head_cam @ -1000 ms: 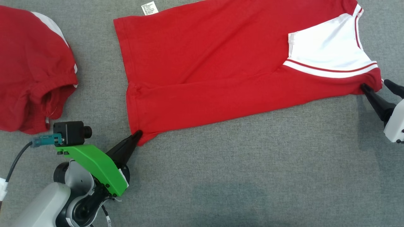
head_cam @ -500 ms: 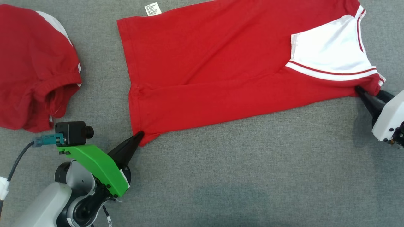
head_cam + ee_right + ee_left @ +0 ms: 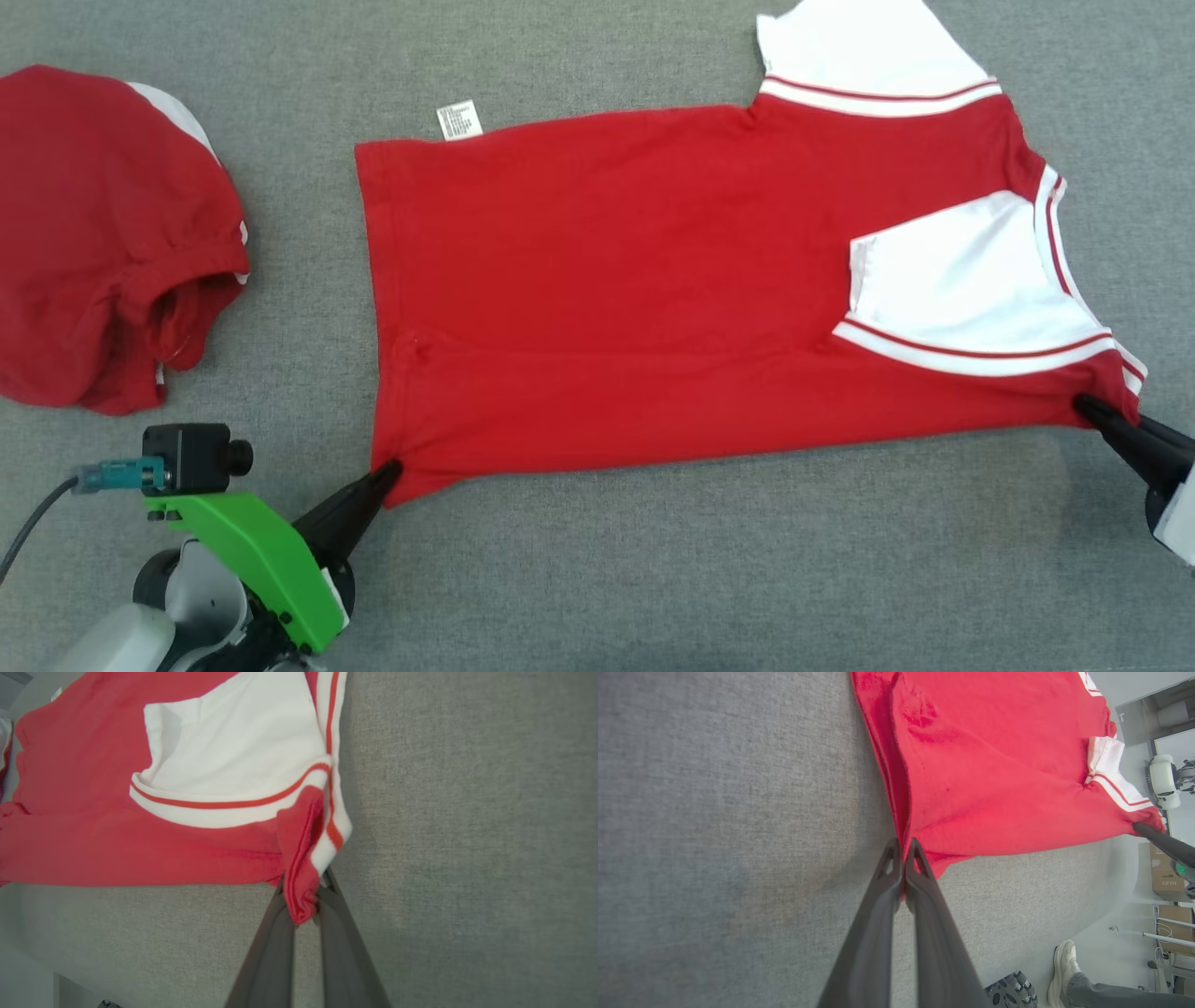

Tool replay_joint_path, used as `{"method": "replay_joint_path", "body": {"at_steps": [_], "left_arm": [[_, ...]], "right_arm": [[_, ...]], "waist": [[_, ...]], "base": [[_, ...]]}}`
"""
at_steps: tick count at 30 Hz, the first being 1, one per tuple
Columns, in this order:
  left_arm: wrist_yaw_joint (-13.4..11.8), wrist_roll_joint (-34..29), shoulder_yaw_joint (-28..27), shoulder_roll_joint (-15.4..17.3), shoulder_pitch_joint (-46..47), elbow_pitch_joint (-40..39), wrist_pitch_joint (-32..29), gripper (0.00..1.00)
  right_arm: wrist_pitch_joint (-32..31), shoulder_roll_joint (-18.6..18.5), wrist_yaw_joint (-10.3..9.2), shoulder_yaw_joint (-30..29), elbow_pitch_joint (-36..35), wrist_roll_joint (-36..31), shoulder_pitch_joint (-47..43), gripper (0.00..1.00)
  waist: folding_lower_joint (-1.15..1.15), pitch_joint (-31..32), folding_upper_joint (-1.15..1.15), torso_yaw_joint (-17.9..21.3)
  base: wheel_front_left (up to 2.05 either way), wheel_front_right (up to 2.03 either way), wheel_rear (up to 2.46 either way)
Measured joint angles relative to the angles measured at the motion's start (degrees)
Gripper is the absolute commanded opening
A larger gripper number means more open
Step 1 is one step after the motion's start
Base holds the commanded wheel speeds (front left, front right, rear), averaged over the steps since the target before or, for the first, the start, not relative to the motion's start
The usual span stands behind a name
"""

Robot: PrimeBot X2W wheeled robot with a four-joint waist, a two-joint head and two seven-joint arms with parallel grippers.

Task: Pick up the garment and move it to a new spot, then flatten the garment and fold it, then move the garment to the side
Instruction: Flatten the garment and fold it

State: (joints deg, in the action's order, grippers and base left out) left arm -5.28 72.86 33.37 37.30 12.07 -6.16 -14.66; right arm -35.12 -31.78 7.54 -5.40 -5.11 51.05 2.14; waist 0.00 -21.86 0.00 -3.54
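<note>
The red garment [image 3: 607, 280] lies spread across the middle of the tabletop [image 3: 700, 579]. The left end effector [image 3: 390, 469] is clamped on its near hem corner, and the right end effector [image 3: 1094, 409] on a bunched shoulder corner. That small bunch could slip free if the arms pull unevenly, skewing the cloth.

The near strip of the desk [image 3: 700, 579] lies bare from the left tool [image 3: 390, 469] across to the right tool [image 3: 1085, 405], leaving broad room for an arm to pass. Beyond it the red T-shirt [image 3: 607, 280] covers the middle, its two near corners pinched in those tools. A bare lane runs between its hem and the crumpled red garment [image 3: 93, 233] at the left. Past the desk's edge a person's shoe [image 3: 1064, 963] stands close by.
</note>
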Motion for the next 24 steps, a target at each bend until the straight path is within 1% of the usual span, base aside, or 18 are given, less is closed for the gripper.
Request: {"method": "replay_joint_path", "body": {"at_steps": [5, 8, 10, 11, 12, 13, 14, 15, 18, 20, 22, 24], "left_arm": [[-0.3, 1.5, -0.8, 3.6, -3.9, -3.3, -0.7, 0.00], [-0.7, 2.1, -1.2, 4.7, -6.2, -4.1, -0.6, 0.00], [-0.9, 2.3, -1.3, 4.9, -7.1, -4.3, -0.3, 0.00], [-0.9, 2.3, -1.2, 4.9, -7.5, -4.3, -0.3, 0.00], [-1.1, 2.4, -1.2, 4.8, -7.7, -4.3, -0.3, 0.00], [-1.3, 2.6, -1.1, 4.5, -8.0, -4.2, 0.1, 0.05], [-1.5, 2.6, -1.1, 4.2, -8.0, -4.1, 0.4, 0.47], [-1.6, 2.4, -0.9, 3.9, -8.0, -4.0, 0.6, 1.00], [-2.5, 1.2, -0.3, 3.8, -8.0, -3.9, 0.7, 1.00], [-3.4, 0.1, -0.5, 4.4, -8.0, -4.6, 1.2, 1.00], [-4.6, -1.4, -1.0, 5.9, -7.9, -6.0, 1.2, 1.00], [-5.5, -2.3, -1.6, 7.9, -7.4, -7.8, 0.6, 1.00]], "right_arm": [[-3.3, 2.2, -0.01, -4.5, -7.0, 1.0, -8.4, 0.00], [-4.4, 4.1, -0.01, -5.3, -9.1, 0.9, -11.7, 0.00], [-4.6, 5.5, -0.01, -5.5, -9.2, -0.1, -12.5, 0.00], [-4.5, 5.9, -0.01, -5.6, -8.9, -1.2, -12.5, 0.05], [-4.4, 6.1, -0.01, -5.5, -8.6, -2.2, -12.4, 0.44], [-4.4, 6.3, -0.01, -5.4, -8.2, -2.6, -12.3, 0.98], [-4.5, 6.7, -0.01, -5.3, -7.8, -2.9, -12.1, 1.00], [-4.7, 6.8, -0.01, -5.4, -7.2, -3.4, -11.8, 1.00], [-5.6, 5.2, -0.07, -6.8, -7.5, -4.1, -10.5, 1.00], [-6.2, 3.7, -0.07, -8.1, -9.0, -4.1, -8.7, 1.00], [-6.8, 2.2, -0.08, -9.5, -10.5, -4.3, -5.5, 1.00], [-7.6, 0.9, -0.07, -9.7, -12.0, -4.4, -1.0, 1.00]], "waist": [[0.00, 1.3, 0.00, 1.4], [0.00, 1.4, 0.00, 2.2], [0.00, 1.2, 0.00, 2.6], [0.00, 1.1, 0.00, 2.7], [0.00, 0.9, 0.00, 2.8], [0.00, 0.7, 0.00, 2.8], [0.00, 0.4, 0.00, 2.9], [0.00, 0.2, 0.00, 2.8], [0.00, -0.4, 0.00, 2.6], [0.00, -1.1, 0.00, 2.4], [0.00, -1.9, 0.00, 2.4], [0.00, -3.0, 0.00, 2.3]], "base": [[0.00, 0.00, 0.00], [0.00, 0.00, 0.00], [0.00, 0.00, 0.00], [0.00, 0.00, 0.00], [0.00, 0.00, 0.00], [0.00, 0.00, 0.00], [0.00, 0.00, 0.00], [0.00, 0.00, 0.00], [0.00, 0.00, 0.00], [0.00, 0.00, 0.00], [0.00, 0.00, 0.00], [0.00, 0.00, 0.00]]}}
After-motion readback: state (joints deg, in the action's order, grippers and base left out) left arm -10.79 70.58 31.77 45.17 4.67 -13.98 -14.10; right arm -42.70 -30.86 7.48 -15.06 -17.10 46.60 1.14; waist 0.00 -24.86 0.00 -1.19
